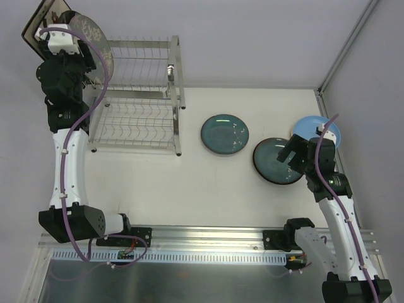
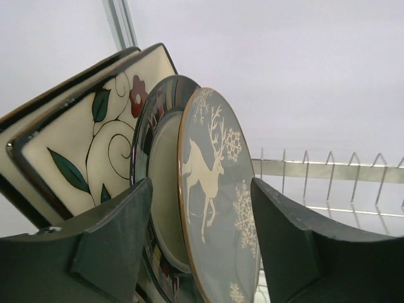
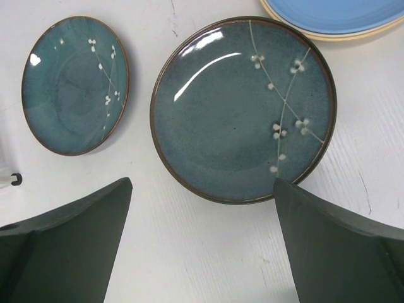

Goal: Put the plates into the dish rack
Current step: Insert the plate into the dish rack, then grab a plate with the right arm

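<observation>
The silver dish rack [image 1: 142,104] stands at the back left. In its upper tier, two square cream floral plates [image 2: 95,145] stand upright, then a round dark-rimmed cream plate [image 2: 161,164], then a grey plate with a white deer [image 2: 218,202]. My left gripper [image 2: 202,208] is open, its jaws straddling the deer plate's edge with a gap on the right side. Two dark teal plates lie flat on the table, a small one [image 3: 76,85] and a larger one [image 3: 243,107]. My right gripper [image 3: 202,184] hovers open over the larger plate's right side. A light blue plate [image 3: 341,12] lies on a pale yellow one [image 3: 353,35].
The rack's lower tier [image 1: 136,126] and the upper tier's right-hand wire slots [image 2: 328,170] hold no plates. A metal frame post [image 1: 344,50] runs along the table's right side. Bare white table [image 1: 208,189] lies between the rack and the teal plates.
</observation>
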